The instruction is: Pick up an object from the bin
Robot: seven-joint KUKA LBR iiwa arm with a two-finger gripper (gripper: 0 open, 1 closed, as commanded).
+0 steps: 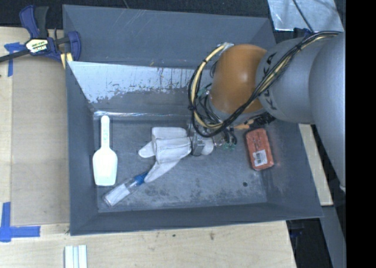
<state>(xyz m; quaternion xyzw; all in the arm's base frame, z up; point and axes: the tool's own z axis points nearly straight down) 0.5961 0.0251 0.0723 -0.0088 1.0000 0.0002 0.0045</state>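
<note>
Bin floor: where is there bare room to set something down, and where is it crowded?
Bare floor runs along the view's lower side, from the clear tube rightward to below the red-brown packet. A smaller patch lies between the white scoop and the white cloth. Crowded: centre, with the gripper at the cloth's right end.

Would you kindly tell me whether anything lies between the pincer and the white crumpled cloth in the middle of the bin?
Nothing visible does: the pincer is right at the right end of the white cloth. The white scoop lies apart on the cloth's left, and the red packet lies beyond the pincer on the right.
</note>
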